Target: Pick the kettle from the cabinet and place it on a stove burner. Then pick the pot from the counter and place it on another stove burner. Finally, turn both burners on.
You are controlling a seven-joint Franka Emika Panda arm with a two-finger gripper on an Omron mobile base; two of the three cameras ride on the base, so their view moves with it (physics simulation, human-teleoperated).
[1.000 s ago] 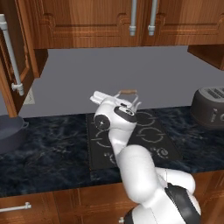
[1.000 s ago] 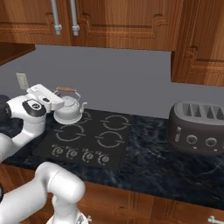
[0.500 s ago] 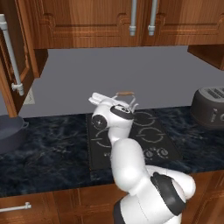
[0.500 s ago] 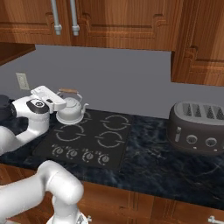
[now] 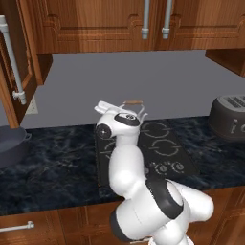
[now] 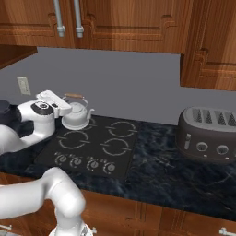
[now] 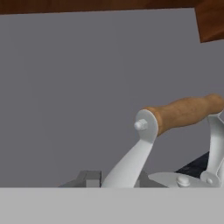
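Nearest the base, the row of round knobs (image 6: 85, 163) along the front of the black cooktop (image 6: 107, 161) looks untouched as far as one can judge, so turning the burners on is probably still to come. Just beyond, the front rings (image 6: 73, 138) are bare. At the back left ring the kettle (image 6: 76, 114) sits on or just above the glass, which of the two I cannot tell, with the white arm's hand right beside it. The claw (image 6: 61, 109) itself is hidden behind the hand; going by the hand camera its fingers stand apart, with the metal arm of the handle between them, and whether it is pinching the kettle's handle (image 7: 183, 112) the pictures do not settle, though the wooden bar looms close before the hand camera. So the first placing seems all but finished. Off to the left on the dark marble tabletop (image 5: 52, 167), the grey pot (image 5: 10, 146) waits, not yet carried over. Farther back, the cabinet (image 5: 16, 62) door stands open at the left edge.
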